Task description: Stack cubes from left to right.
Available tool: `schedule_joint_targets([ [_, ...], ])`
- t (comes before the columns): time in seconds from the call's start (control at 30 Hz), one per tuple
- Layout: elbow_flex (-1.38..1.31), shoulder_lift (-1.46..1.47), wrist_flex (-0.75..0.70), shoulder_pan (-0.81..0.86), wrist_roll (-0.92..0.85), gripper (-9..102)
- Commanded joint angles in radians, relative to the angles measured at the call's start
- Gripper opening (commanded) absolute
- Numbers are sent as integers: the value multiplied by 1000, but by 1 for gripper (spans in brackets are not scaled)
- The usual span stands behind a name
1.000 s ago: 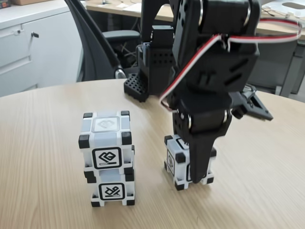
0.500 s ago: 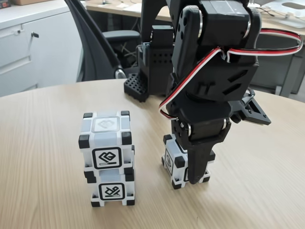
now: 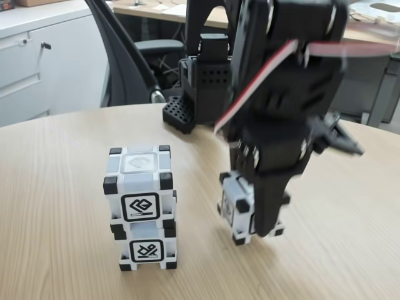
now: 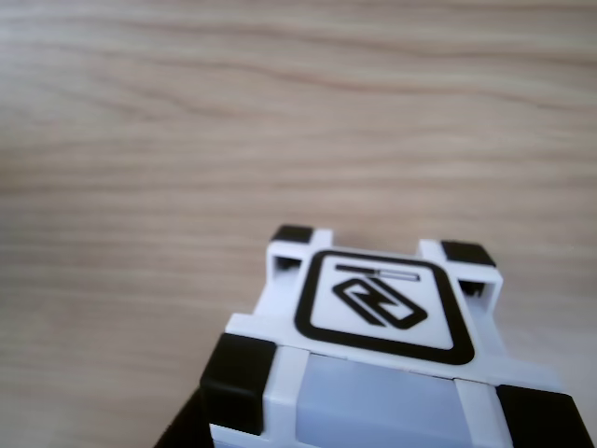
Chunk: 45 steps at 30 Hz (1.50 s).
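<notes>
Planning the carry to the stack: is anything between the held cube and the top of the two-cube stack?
Nothing visible. The black gripper holds the white black-cornered cube; bare wooden table separates it from the two-cube stack.

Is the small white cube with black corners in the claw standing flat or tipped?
Tipped. In the fixed view the small white cube leans, clamped by the gripper.
</notes>
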State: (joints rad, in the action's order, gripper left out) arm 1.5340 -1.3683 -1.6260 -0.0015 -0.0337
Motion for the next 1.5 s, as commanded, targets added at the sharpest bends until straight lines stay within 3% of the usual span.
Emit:
schedule_joint_targets([
  [0.0, -28, -144, -11, 3, 9, 0],
  [0.97, -17, -548, -15, 25, -49, 0],
  [1.47, -25, -546, -14, 239, -147, 0],
])
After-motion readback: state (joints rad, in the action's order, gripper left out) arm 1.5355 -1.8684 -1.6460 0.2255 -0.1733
